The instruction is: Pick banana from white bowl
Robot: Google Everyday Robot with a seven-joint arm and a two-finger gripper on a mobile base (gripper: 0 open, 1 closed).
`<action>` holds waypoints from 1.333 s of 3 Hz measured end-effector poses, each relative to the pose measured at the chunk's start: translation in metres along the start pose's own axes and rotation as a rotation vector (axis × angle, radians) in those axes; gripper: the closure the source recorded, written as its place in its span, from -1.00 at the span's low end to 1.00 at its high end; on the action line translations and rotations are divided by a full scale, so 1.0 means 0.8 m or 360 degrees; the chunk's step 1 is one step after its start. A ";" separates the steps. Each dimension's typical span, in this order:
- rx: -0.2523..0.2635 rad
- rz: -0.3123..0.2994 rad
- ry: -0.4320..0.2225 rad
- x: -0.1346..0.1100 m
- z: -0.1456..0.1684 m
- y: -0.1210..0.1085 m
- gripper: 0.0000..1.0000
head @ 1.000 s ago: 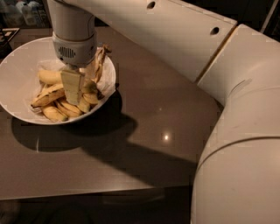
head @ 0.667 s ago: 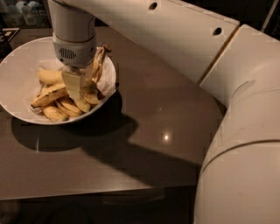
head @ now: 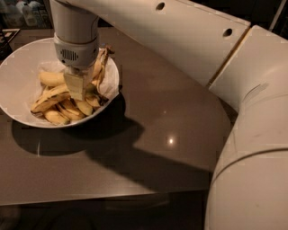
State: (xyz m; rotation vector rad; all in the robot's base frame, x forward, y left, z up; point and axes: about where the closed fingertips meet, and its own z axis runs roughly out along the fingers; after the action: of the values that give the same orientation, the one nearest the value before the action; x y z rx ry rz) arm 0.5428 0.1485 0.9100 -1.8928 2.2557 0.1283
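Note:
The white bowl stands at the table's far left and holds several bananas. The banana, long and yellow with dark brown streaks along its edge, lies across the pile toward the bowl's front left. My gripper reaches straight down into the bowl and sits on the pile, right next to this banana's right end. Another banana leans up against the bowl's right rim behind the gripper. A plumper, cleaner banana lies to the gripper's left. The wrist hides the middle of the pile.
The bowl rests on a brown glossy table whose front edge runs along the bottom. My thick white arm fills the right side and crosses above the table. Dark clutter stands behind the bowl at the top left.

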 end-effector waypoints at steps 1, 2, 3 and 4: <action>0.0054 -0.0061 -0.0107 0.006 -0.023 0.007 1.00; 0.0078 -0.0114 -0.0220 0.016 -0.050 0.011 1.00; 0.0041 -0.0159 -0.0322 0.025 -0.068 0.010 1.00; -0.0005 -0.0218 -0.0472 0.034 -0.089 0.015 1.00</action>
State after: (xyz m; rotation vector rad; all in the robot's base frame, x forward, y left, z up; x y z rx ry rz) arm 0.5203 0.1106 0.9736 -1.8804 1.9289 0.3663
